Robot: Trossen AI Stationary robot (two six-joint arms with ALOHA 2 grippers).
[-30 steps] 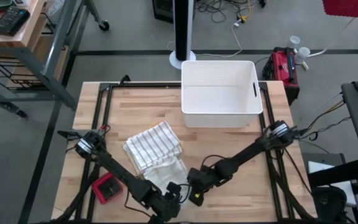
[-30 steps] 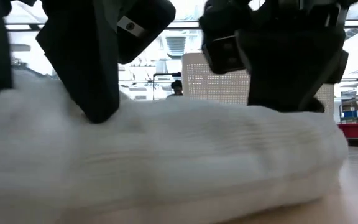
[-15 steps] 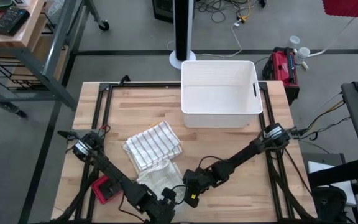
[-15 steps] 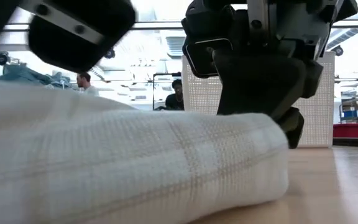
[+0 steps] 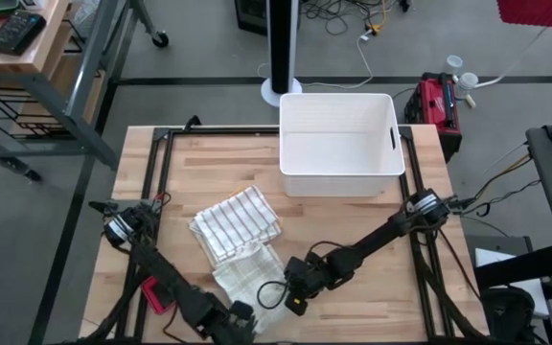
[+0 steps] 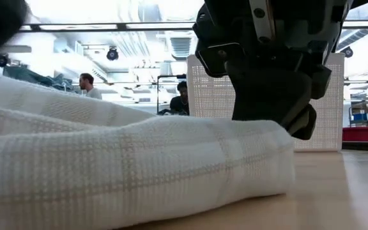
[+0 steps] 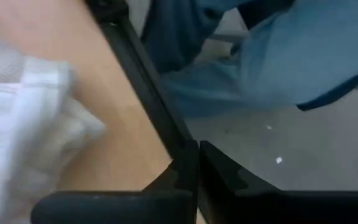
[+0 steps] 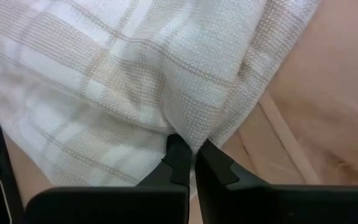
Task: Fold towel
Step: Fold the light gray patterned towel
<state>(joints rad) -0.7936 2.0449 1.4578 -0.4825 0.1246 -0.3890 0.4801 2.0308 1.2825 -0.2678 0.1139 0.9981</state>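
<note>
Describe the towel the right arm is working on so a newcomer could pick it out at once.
On the pale wooden table, look in front of the white plastic bin, toward the near edge. Two cloths lie there; the faintly beige-checked white towel is the nearer one, unlike the dark-striped folded cloth beside it.

left end effector (image 7: pixel 196 163) closed, right end effector (image 8: pixel 193 154) pinched closed

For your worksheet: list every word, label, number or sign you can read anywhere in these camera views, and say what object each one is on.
None: no view shows any readable text.
The white bin is unmarked.
The checked towel carries only woven stripes.
The red case beside the table and the red item by the left arm are too small to show any label.
</note>
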